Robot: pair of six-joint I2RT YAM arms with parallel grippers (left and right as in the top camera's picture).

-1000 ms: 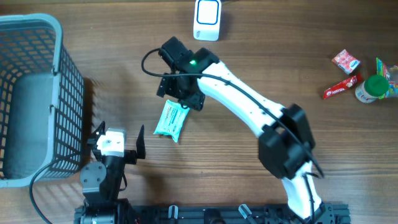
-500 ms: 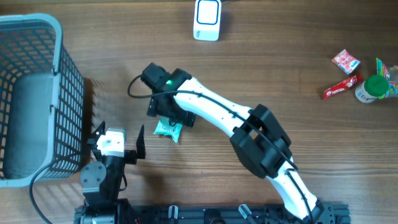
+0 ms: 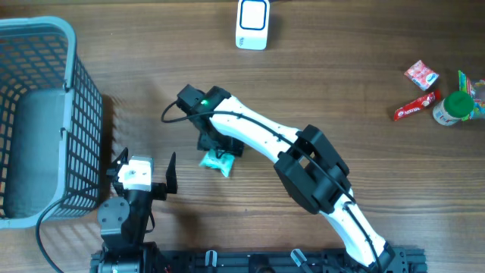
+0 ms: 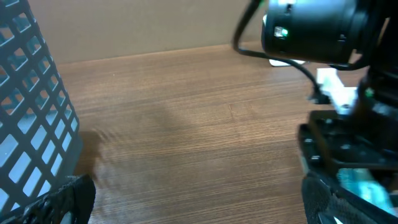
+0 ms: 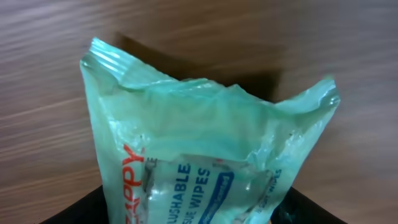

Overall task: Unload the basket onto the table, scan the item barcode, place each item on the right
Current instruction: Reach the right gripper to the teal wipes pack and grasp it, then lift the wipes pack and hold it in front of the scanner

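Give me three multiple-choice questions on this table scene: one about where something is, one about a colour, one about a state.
1. Where is the wipes pack? A in the basket; B between the right gripper's fingers; C beside the scanner.
2. What colour is the pack? A red; B yellow; C green.
3. How is the left gripper? A open, empty; B shut on the pack; C shut on the basket.
Answers: B, it lies apart from basket and scanner; C, the right wrist view shows a green wrapper; A, its fingers stand spread with nothing between.
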